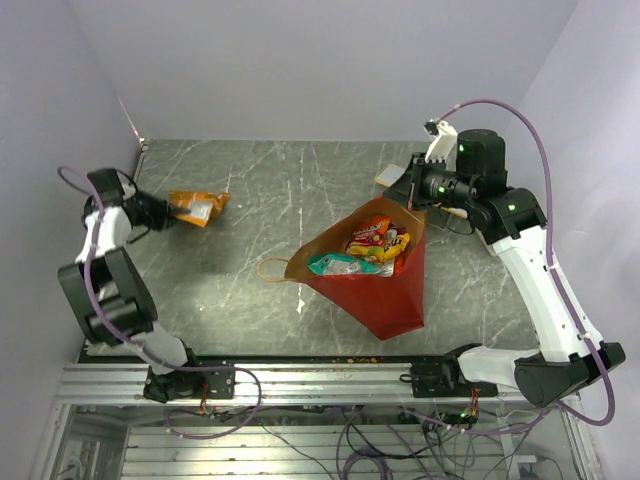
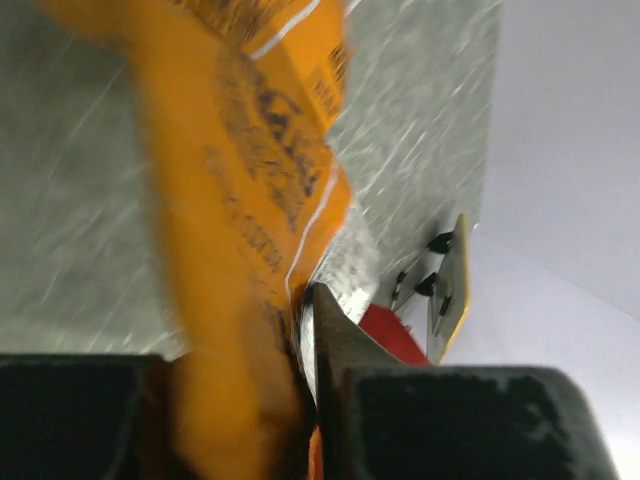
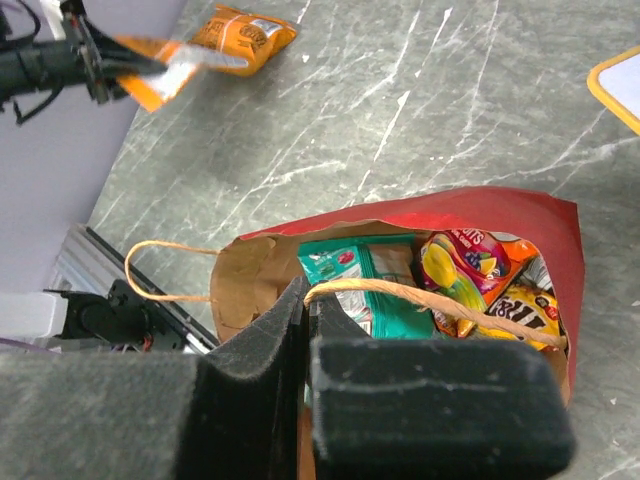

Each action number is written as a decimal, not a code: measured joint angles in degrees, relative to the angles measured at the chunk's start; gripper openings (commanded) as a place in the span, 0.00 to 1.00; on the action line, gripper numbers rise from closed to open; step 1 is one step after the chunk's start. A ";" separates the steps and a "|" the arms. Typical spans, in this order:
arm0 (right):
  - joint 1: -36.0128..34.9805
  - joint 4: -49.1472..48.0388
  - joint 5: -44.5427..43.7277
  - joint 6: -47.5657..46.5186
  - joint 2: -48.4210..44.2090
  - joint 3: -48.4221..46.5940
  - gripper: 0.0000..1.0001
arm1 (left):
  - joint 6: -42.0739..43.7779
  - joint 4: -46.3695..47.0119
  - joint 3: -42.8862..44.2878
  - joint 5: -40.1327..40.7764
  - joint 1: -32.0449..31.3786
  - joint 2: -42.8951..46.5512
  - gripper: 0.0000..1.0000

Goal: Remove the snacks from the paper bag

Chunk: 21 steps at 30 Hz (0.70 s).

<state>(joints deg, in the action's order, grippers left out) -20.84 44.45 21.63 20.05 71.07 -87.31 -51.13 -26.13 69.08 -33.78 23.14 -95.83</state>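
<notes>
The red paper bag (image 1: 385,300) lies mid-table with its brown mouth open toward the back. Inside I see snacks: a teal packet (image 1: 335,264), a red-orange packet (image 1: 370,235) and a yellow one (image 1: 397,243). My right gripper (image 1: 415,200) is shut on the bag's tan loop handle (image 3: 420,298) at the far rim and holds the mouth open; the right wrist view shows the gripper (image 3: 308,290) above the packets. My left gripper (image 1: 160,212) is at the far left, shut on an orange chip packet (image 1: 190,207), which fills the left wrist view (image 2: 230,200).
A second orange packet (image 3: 245,30) seems to lie on the table right beside the held one. A flat white card with a yellow rim (image 1: 390,177) lies behind the bag near the right gripper. The bag's other handle (image 1: 270,268) trails left. Walls close the left, back and right.
</notes>
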 measured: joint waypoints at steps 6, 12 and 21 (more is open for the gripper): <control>-1.05 -0.02 1.40 -1.09 0.11 0.00 0.00 | 3.45 -3.76 -15.91 1.75 0.83 15.39 0.43; -4.02 -1.36 8.07 -3.76 -0.22 1.11 0.00 | 6.73 -10.36 -20.59 4.76 0.83 23.34 0.69; -15.98 -6.56 20.13 -3.65 1.29 6.73 0.00 | 4.70 -16.31 -23.47 5.31 -4.24 31.91 0.88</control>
<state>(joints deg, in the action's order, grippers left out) -36.82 37.89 41.76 16.40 72.36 -80.58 -46.44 -42.44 45.60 -28.47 18.90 -63.92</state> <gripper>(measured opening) 0.009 0.841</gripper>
